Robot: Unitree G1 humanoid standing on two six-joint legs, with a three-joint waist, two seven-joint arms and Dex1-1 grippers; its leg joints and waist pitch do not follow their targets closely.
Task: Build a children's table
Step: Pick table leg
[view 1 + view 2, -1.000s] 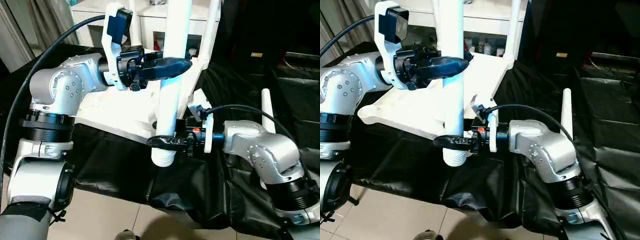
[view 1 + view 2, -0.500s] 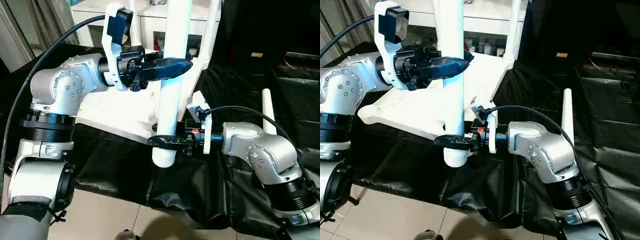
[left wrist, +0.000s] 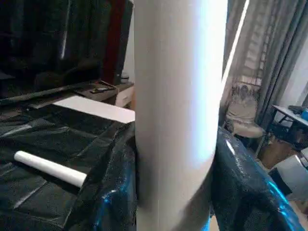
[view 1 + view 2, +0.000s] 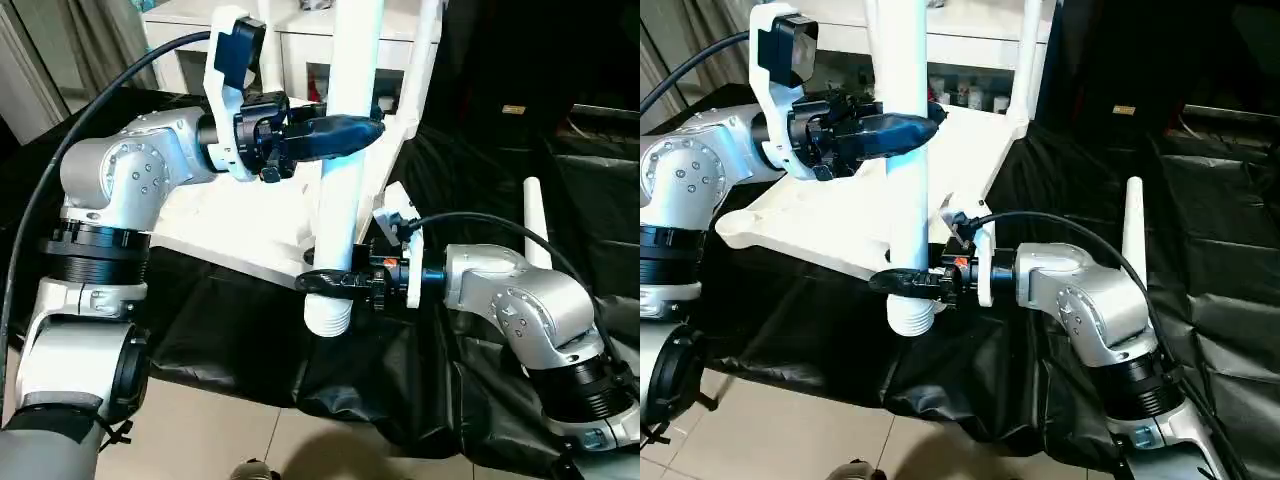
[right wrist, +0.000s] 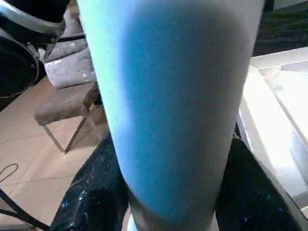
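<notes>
Reaching in from 9 o'clock with the left gripper, forearm level, fingers clamped on the table leg up high. Coming in from 3 o'clock with the right gripper, elbow bent, fingers closed around the same leg near its lower end.

Both arms: rounded silver cast-metal joint housings with small dark screw heads, e.g. the silver left elbow housing and the silver right elbow housing. Black ribbed collars sit under each housing, with white-grey limb shells below on the left side. White plastic wrist bracket carries a dark blue-black camera block. Glossy black two-finger left gripper; black right gripper, with an orange-red spot at its wrist. Black cables loop to both wrists.
</notes>
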